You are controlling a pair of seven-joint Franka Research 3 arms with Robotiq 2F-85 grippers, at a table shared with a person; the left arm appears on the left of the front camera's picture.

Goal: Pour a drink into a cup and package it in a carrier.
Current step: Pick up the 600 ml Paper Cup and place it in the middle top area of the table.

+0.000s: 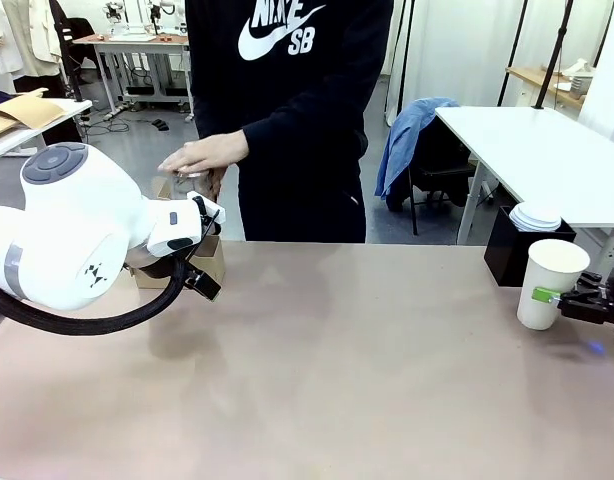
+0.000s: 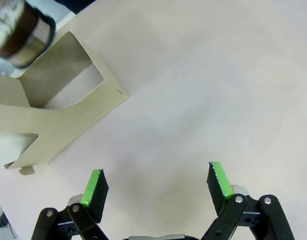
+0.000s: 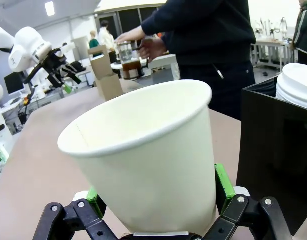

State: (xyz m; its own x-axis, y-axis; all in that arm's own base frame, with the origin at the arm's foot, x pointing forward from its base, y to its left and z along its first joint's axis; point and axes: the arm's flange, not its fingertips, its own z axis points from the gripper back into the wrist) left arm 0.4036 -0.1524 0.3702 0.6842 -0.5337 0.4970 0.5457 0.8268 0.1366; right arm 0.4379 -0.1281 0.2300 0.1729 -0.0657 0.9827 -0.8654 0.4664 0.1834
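Cup [image 1: 553,283]: plain white paper, tapered, rolled rim, upright on the right side of the desk [image 1: 337,360], lidless, empty inside. Carrier [image 3: 106,75]: brown cardboard, handle tab upright, standing at the desk's far left. Drink [image 3: 129,66]: dark brown, filling the lower part of a clear glass jug [image 3: 126,52] beside the carrier.

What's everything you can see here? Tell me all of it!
cup: one, white, table's right end, between the right gripper's fingers
lids: one stack, white, in the black box
black box: one, black, behind the cup
carrier: one, brown cardboard, table's left side, by the left gripper
jug: one, clear glass with silver bands, in the person's hands
drink: some, dark brown, inside the jug
table: one, tan, under everything
jacket: one, blue, on a chair behind
person's hands: two, on the jug
left gripper: one, black with green pads, open above bare table
right gripper: one, black with green pads, open around the cup
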